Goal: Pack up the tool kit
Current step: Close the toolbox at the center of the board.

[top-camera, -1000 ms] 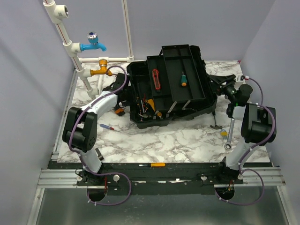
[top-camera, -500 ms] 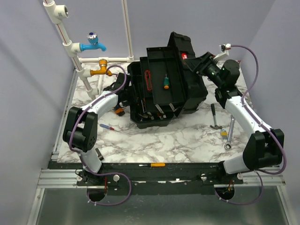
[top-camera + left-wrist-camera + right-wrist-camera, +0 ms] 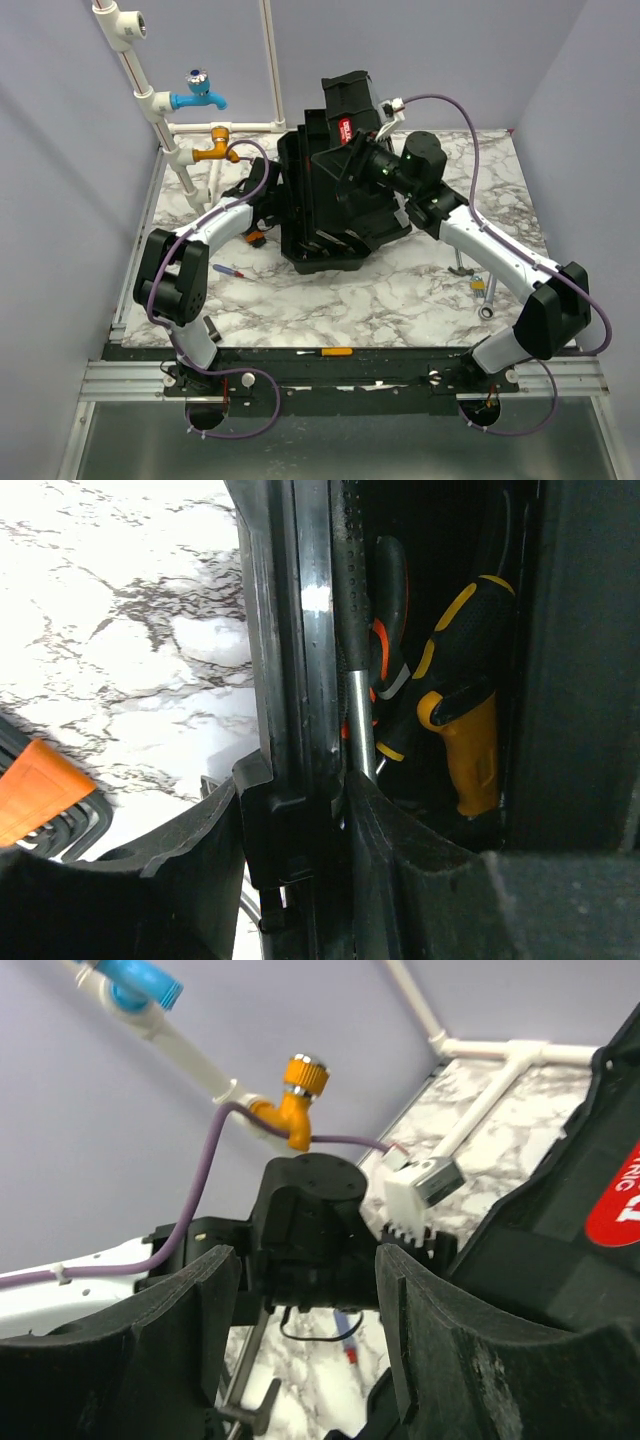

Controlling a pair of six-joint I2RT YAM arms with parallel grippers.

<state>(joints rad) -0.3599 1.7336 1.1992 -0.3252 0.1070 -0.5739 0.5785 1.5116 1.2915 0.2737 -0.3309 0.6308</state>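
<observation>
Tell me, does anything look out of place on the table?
Yes. The toolbox lid stands half shut, yet tools lie outside it: a wrench on the right, a small screwdriver on the left, and a yellow-handled screwdriver at the near edge.

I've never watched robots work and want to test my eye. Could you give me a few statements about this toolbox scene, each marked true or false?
1. The lid lies flat open on the table. False: it stands steeply raised above the toolbox, with the right arm reaching to it.
2. The left arm's fingers sit on either side of the toolbox's wall. True.
3. A yellow-and-black handle shows inside the toolbox. True.
4. Every tool is already packed. False: a hammer, a wrench and an orange-handled screwdriver lie out on the table.
</observation>
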